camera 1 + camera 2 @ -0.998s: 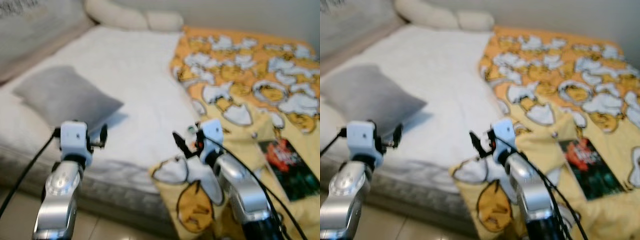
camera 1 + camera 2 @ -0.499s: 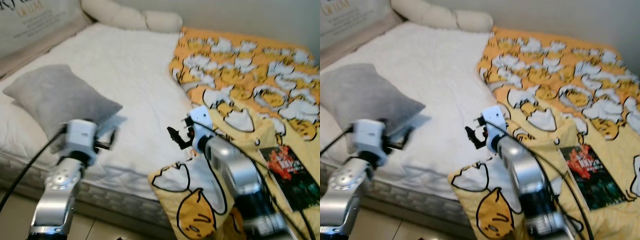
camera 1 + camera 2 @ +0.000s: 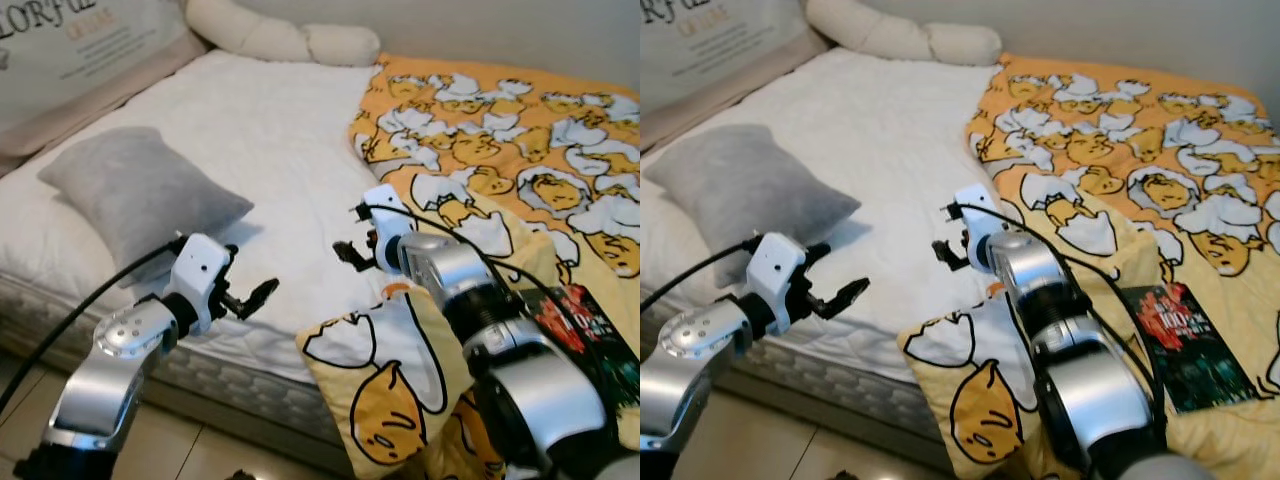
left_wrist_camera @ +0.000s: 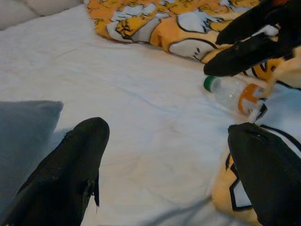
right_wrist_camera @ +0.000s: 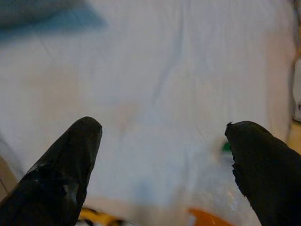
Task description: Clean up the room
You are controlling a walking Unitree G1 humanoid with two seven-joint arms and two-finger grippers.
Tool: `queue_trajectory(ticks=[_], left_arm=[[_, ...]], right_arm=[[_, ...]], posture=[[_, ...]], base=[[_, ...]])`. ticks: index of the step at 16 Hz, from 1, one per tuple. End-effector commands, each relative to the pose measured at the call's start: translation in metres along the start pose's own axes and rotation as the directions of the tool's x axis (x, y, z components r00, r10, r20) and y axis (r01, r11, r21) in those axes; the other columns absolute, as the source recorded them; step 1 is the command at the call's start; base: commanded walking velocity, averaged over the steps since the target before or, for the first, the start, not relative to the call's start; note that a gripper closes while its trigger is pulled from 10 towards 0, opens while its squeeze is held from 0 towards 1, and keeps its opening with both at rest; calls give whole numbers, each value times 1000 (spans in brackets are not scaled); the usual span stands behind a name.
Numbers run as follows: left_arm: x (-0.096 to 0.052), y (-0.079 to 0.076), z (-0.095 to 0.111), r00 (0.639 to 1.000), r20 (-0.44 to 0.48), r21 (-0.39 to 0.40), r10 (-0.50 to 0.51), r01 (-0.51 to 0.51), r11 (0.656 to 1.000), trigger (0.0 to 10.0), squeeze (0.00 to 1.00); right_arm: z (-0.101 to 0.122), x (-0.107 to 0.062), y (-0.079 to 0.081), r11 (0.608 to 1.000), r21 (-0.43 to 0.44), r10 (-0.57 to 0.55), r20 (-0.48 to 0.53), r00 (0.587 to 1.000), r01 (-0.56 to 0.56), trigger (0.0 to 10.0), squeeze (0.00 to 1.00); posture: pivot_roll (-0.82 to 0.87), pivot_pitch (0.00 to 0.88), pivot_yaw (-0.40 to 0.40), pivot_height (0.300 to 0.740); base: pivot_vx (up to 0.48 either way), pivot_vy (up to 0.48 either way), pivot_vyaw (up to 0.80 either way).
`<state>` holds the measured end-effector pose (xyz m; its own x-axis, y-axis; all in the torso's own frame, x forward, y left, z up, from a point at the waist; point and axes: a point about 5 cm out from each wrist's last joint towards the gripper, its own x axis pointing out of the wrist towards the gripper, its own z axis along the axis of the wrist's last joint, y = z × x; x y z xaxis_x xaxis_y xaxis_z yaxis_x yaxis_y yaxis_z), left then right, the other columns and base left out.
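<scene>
Your right gripper (image 3: 350, 250) hangs fingers apart over the white bed sheet (image 3: 270, 150), just above a clear plastic bottle (image 4: 233, 94) with a green cap, lying beside the yellow egg-print blanket (image 3: 480, 150). Your left gripper (image 3: 250, 298), fingers apart, hovers near the grey pillow (image 3: 140, 195).

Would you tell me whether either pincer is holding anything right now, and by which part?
Nothing is held. The right pincer is open above the bottle on the bed, not touching it; the left pincer is open over the sheet.
</scene>
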<state>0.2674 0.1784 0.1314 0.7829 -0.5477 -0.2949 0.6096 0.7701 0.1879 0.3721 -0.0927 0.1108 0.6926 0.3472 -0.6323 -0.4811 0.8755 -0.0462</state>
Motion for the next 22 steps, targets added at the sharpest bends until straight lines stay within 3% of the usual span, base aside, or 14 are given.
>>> queue_trajectory(ticks=[1,4,5,6,7,8,9,11,14,22], left_arm=[[2,-1,12,998,6,39,-68,67,997,10000,1000],[0,-3,20,996,8,54,-94,93,994,10000,1000],[-1,-3,21,995,6,53,-96,95,994,10000,1000],[-3,-5,20,994,-1,45,-111,111,993,10000,980],[-5,-7,19,992,-8,40,-127,128,991,10000,506],[-6,-9,18,990,-13,34,-139,139,990,10000,294],[-8,-13,17,988,-20,25,-153,154,988,10000,0],[-9,-16,17,987,-26,20,-160,160,987,10000,0],[-11,-22,16,984,-37,12,-173,174,985,10000,0],[-14,-26,18,984,-49,6,-171,172,985,10000,0]], right_arm=[[3,-2,-12,997,-42,-69,-40,997,68,10000,1000],[2,-2,-18,993,-31,-120,-75,990,118,10000,1000],[-1,-1,-17,993,-19,-116,-91,989,115,10000,886],[-4,0,-16,992,-27,-127,-112,986,125,10000,0],[-8,1,-16,991,-25,-136,-124,983,134,10000,0],[-10,2,-16,991,-8,-136,-130,982,136,10000,0],[-15,3,-14,990,8,-135,-146,980,138,10000,0],[-22,4,-14,987,1,-157,-165,974,159,10000,0],[-37,6,-14,977,77,-183,-185,965,200,10000,0],[-57,4,-26,947,47,-302,-217,929,319,10000,0]], posture=[[32,23,-3,740],[47,65,-1,740],[53,81,3,740],[54,88,5,740],[59,99,8,740],[62,104,9,740],[69,114,9,740],[74,123,8,740],[93,140,-1,740],[116,135,-26,740]], base=[[0,0,0],[0,0,0],[0,0,0],[0,0,0],[0,0,0],[0,0,0],[0,0,0],[0,0,0],[0,0,0],[0,0,0]])
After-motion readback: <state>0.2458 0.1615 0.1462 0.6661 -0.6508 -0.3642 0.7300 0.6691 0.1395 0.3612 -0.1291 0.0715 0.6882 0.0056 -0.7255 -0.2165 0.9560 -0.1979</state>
